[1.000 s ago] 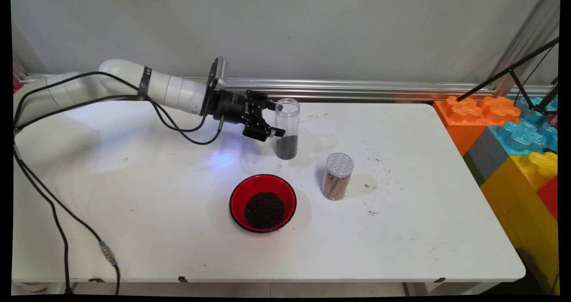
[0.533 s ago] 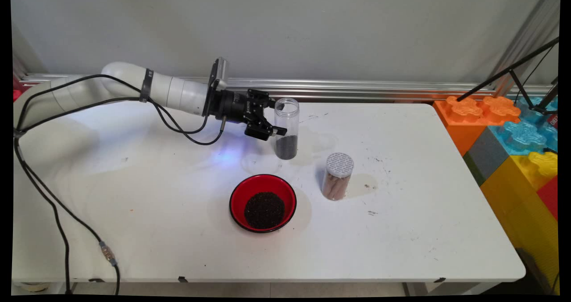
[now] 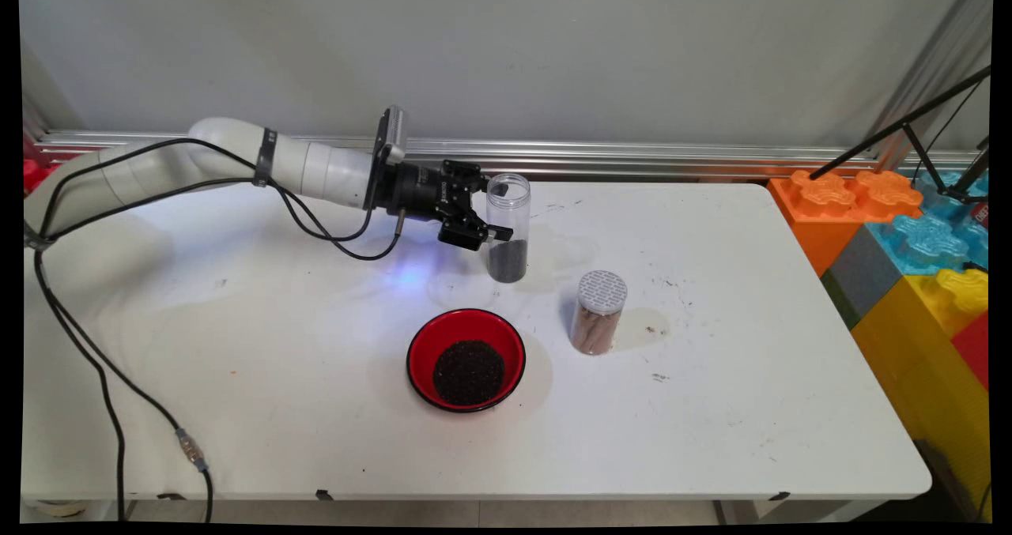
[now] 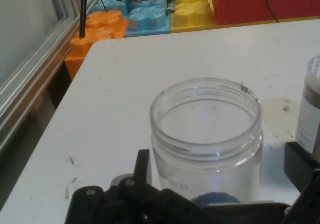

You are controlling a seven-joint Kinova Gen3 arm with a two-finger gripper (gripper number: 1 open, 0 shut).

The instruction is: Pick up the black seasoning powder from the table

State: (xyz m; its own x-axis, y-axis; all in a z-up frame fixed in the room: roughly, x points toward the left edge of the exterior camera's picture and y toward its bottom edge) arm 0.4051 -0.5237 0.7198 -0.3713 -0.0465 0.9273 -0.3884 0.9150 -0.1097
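Main view: the black two-finger gripper [image 3: 492, 215], spread wide, flanks an open clear plastic jar [image 3: 507, 227] part-filled with dark grains, behind a red bowl [image 3: 466, 359] of dark grains and a lidded clear jar [image 3: 598, 311].

Hand view: the open jar [image 4: 207, 134] stands between both fingers [image 4: 141, 169].

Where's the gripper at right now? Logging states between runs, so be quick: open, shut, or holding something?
Gripper: open, its fingers on either side of the clear lidless jar with dark grains at its bottom; no visible clamp on it.
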